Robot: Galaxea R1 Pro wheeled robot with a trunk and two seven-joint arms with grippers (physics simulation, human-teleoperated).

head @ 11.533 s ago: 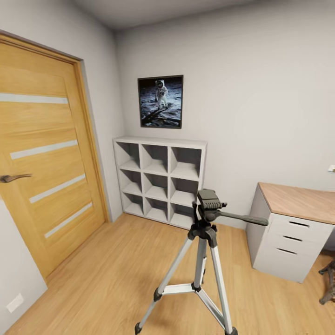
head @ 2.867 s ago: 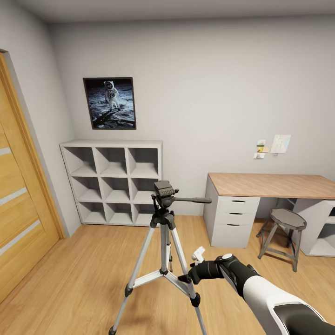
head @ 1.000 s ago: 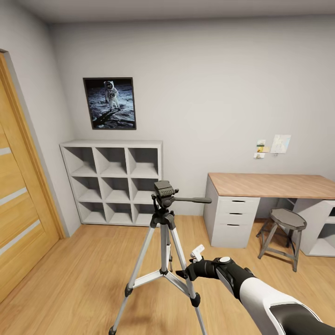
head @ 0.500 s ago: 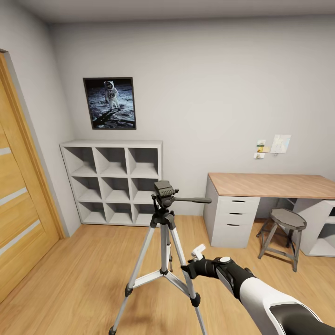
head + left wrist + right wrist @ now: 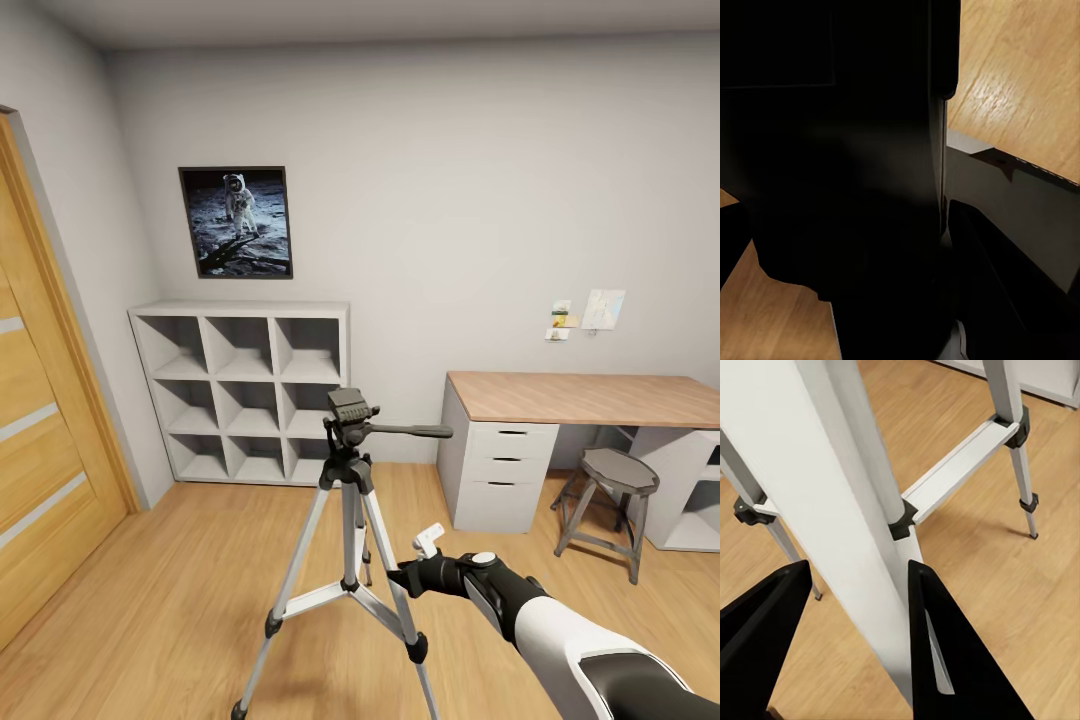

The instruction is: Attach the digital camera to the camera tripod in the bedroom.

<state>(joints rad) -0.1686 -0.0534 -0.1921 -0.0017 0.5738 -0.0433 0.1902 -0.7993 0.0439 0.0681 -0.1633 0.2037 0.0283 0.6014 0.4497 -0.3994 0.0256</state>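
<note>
Your right gripper [image 5: 855,637] has its jaws spread around a leg of the camera tripod [image 5: 348,500] on the bedroom floor; squeeze or pull hard and it may tip; the left gripper's jaws I cannot tell.

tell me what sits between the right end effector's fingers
A silver leg of the camera tripod stands between the two black fingers of the right end effector in the right wrist view; contact can't be told.

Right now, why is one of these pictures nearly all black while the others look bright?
Left wrist view: a dark, unlit shape sits close to the lens, leaving slivers of sunlit wood floor. Head view: even, soft light, slight wide-angle bending at the door. Right wrist view: bright, sharp camera tripod leg.
</note>
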